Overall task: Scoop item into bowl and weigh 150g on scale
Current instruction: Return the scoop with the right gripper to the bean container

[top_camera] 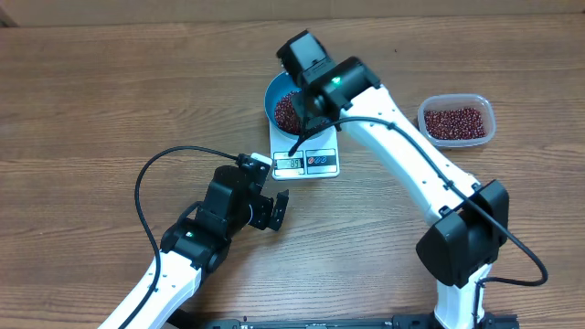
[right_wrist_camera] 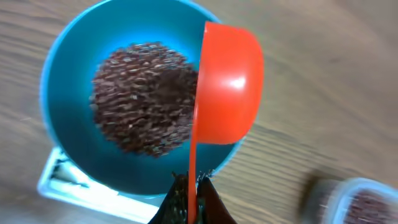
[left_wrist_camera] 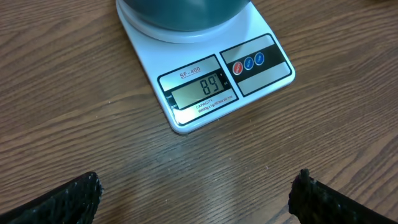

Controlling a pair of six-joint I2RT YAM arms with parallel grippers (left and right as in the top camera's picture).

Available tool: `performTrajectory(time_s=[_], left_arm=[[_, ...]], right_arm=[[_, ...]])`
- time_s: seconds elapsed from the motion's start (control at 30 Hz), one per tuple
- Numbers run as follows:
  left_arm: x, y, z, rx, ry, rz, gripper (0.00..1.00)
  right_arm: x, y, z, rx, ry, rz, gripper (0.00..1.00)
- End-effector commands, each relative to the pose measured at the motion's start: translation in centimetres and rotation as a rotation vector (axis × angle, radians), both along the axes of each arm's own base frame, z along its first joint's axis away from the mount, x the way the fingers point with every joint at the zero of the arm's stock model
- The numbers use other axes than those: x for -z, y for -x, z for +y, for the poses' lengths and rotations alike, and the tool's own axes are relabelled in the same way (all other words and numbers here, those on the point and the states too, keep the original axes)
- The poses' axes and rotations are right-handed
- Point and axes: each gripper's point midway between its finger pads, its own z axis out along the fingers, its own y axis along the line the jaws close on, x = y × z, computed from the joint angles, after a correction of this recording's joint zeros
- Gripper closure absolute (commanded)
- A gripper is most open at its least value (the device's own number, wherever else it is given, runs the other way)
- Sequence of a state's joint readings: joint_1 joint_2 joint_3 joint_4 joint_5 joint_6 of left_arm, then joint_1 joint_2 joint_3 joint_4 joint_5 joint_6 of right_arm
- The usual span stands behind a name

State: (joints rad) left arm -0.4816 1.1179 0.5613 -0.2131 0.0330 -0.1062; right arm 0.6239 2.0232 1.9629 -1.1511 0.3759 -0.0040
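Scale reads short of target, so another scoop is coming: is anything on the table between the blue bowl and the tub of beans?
Nothing visible. The right end effector holds the red scoop tipped over the bowl, and only bare table lies between the scale and the tub. The left end effector is off that line.

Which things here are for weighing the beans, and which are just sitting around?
For the job:
- beans in the blue bowl
- white scale under it
- red scoop, held by the right fingers
- clear tub with more beans

Just sitting around:
- left fingers, open and empty
- black cable on the left arm
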Motion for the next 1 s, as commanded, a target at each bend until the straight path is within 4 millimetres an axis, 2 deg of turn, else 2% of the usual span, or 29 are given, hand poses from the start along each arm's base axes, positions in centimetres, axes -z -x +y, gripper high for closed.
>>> performTrajectory(time_s=[0.0,0.27,0.43,0.57,0.73,0.87,0.97], left_arm=[[0.4,0.0,0.3,-0.019,-0.001,0.012,0.0],[0.4,0.0,0.3,-0.019,-0.001,0.012,0.01],[0.4,0.0,0.3,-0.019,-0.001,0.012,0.0],[0.4,0.0,0.3,-0.019,-0.001,0.012,0.0],[0.4,0.0,0.3,-0.019,-0.001,0.012,0.0],[0.4,0.0,0.3,-0.019,-0.001,0.012,0.01],[0.4,0.0,0.3,-0.019,-0.001,0.012,0.0]], right_arm=[[-2.3,-1.2,-1.3,0.056,0.095,-0.118,0.96],[-2.2,-1.0,-1.0,0.047,0.088,-0.112,0.96],[-1.4,-0.4,1.1,-0.022,-0.041,-0.034,0.96],[-2.3,-0.3,0.9,-0.033,-0.146,-0.002,0.96],[-5.7,-0.8,-2.2,0.011,-0.258,-0.022,0.96],[-8.4,-0.9,-6.9,0.077,-0.319,-0.04,0.96],[-9.2,-0.7,-11.1,0.161,-0.319,-0.041,0.96]])
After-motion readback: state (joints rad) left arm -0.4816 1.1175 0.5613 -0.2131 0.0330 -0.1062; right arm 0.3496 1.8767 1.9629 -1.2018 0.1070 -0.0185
